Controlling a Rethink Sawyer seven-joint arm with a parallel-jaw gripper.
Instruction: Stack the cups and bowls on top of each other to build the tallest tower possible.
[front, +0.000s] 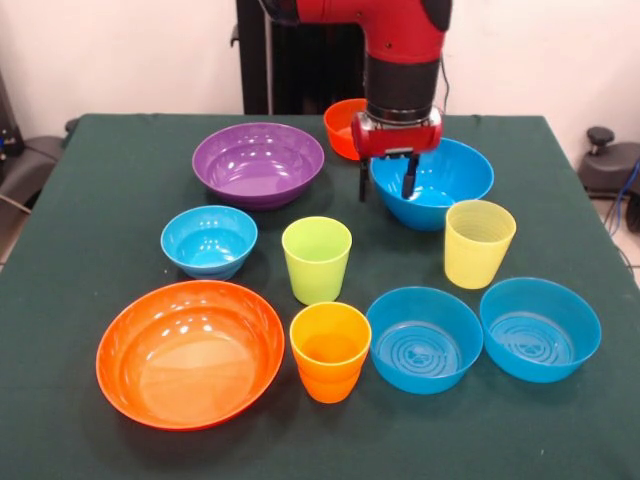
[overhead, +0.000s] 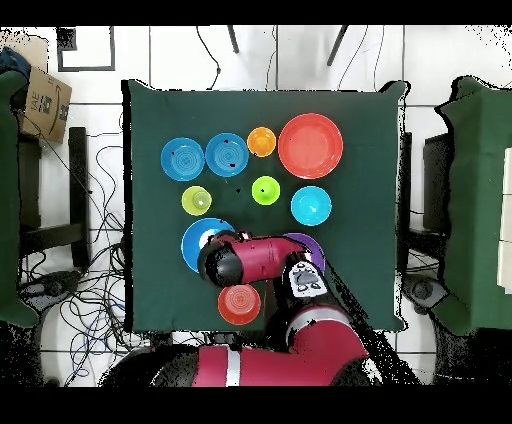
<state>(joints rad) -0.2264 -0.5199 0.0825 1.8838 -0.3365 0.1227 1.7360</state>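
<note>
— Cups and bowls, where do they sit?

— All apart on the green counter (front: 90, 180), nothing stacked. Orange cup (front: 329, 350) stands between the large orange bowl (front: 189, 352) and a ringed blue bowl (front: 424, 338); lime cup (front: 317, 258) just behind it, ribbed yellow cup (front: 479, 241) to the side.

— And the arm?

— Red arm (front: 400, 40) comes straight down, wrist vertical. Its hand (front: 386, 183) hangs over the left rim of the large blue bowl (front: 440, 180), the two dark fingers (front: 408, 176) spread apart, gripping nothing. Small orange bowl (front: 342, 122) sits behind it, purple bowl (front: 258, 162) alongside.
</note>
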